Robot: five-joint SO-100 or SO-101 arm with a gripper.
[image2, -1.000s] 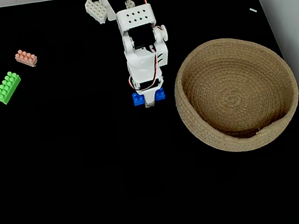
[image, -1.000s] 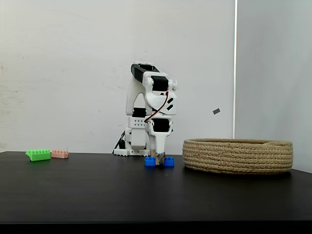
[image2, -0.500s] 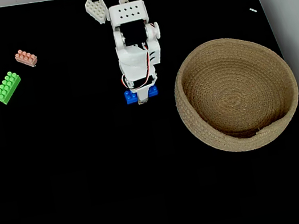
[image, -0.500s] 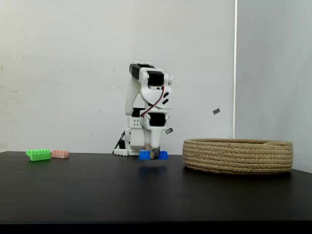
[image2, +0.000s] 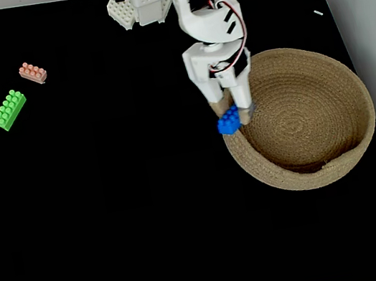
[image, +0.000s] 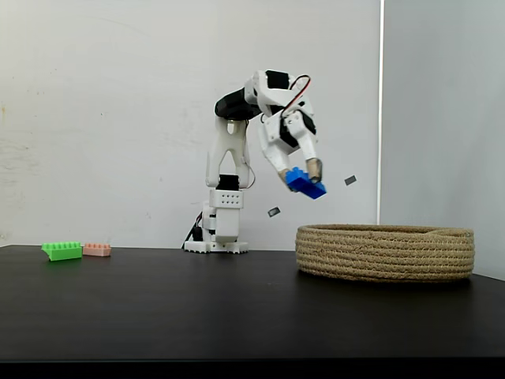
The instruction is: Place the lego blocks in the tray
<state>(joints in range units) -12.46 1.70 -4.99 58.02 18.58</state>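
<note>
One blue brick [image: 304,182] sits clamped between the fingers of the pincer [image: 306,177], which is closed tight on it and holds it tilted in the air, well above the black desk [image: 237,308]. In a fixed view from above, the pincer [image2: 234,114] and the blue brick [image2: 228,122] hang over the 9 o'clock edge of the rope tray [image2: 344,95], the brick straddling the rim. From the side, the brick is at about 10 o'clock from the tray [image: 385,253], clear of its rim. Two other bricks lie on the desk far off at 9 o'clock from the pincer: the green brick [image2: 9,110] and, just beside it, the pink brick [image2: 32,72].
</note>
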